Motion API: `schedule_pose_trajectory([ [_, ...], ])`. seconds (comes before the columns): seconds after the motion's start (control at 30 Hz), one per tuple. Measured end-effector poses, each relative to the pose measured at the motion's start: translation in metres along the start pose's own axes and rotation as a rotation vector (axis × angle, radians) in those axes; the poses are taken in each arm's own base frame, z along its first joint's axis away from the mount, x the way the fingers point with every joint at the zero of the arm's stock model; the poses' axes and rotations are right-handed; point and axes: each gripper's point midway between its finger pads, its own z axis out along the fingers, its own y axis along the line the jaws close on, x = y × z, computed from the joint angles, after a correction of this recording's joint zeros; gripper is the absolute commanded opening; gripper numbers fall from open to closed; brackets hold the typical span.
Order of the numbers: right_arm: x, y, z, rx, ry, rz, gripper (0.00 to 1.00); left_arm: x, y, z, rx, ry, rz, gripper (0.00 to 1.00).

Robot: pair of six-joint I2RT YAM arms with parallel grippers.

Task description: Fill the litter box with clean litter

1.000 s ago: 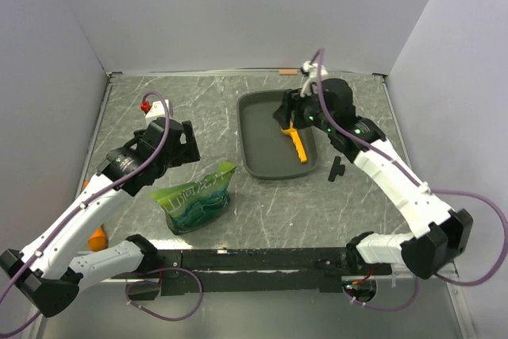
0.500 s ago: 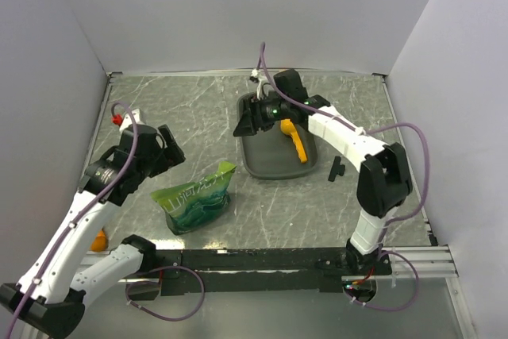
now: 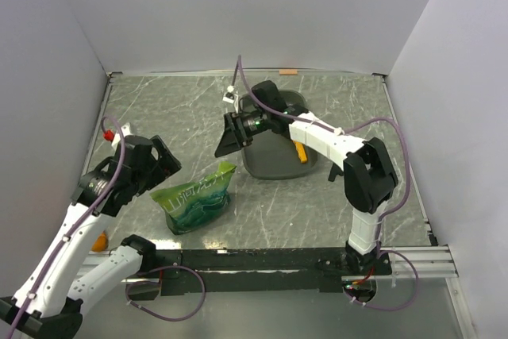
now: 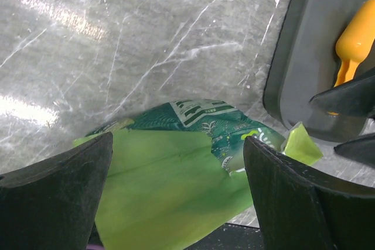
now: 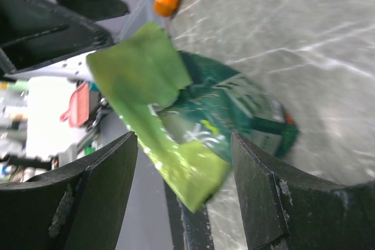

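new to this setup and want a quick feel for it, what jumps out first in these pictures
The bright green bag lying left of centre on the grey marbled table stands out most. Behind it to the right sits the dark grey litter box with an orange scoop inside, and the right arm stretches across it toward the bag, jaws open.

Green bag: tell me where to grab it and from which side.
Probably the thin top flap of the green bag, pointing toward the tray: flat enough to pinch, unlike the bulging body. Come from the tray side, where the open right gripper faces it.
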Motion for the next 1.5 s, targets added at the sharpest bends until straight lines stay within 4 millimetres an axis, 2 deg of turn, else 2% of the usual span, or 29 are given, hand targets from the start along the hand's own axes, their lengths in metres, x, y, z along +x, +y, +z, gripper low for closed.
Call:
schedule_pose_trajectory([
  [0.1, 0.007, 0.006, 0.012, -0.034, 0.033, 0.001, 0.72, 0.001, 0.003, -0.003, -0.002, -0.004, -0.012, 0.97],
  [0.27, 0.025, -0.004, 0.037, -0.039, 0.095, 0.034, 0.72, 0.001, 0.007, -0.005, -0.008, -0.010, -0.025, 0.97],
  [0.43, 0.036, -0.010, 0.049, -0.037, 0.127, 0.054, 0.72, 0.001, 0.008, -0.006, -0.007, -0.014, -0.030, 0.97],
  [0.87, 0.045, 0.026, 0.055, -0.225, 0.168, 0.057, 0.67, 0.002, 0.009, -0.006, -0.002, -0.018, -0.030, 0.97],
  [0.97, 0.048, 0.037, 0.058, -0.264, 0.184, 0.051, 0.64, 0.003, 0.009, -0.005, -0.003, -0.017, -0.028, 0.97],
  [1.3, 0.039, 0.059, 0.058, -0.360, 0.174, 0.031, 0.37, 0.002, 0.010, -0.005, -0.003, -0.020, -0.020, 0.97],
  [1.5, 0.043, 0.071, 0.062, -0.393, 0.194, 0.028, 0.35, -0.008, 0.007, -0.011, 0.001, -0.055, -0.016, 0.97],
])
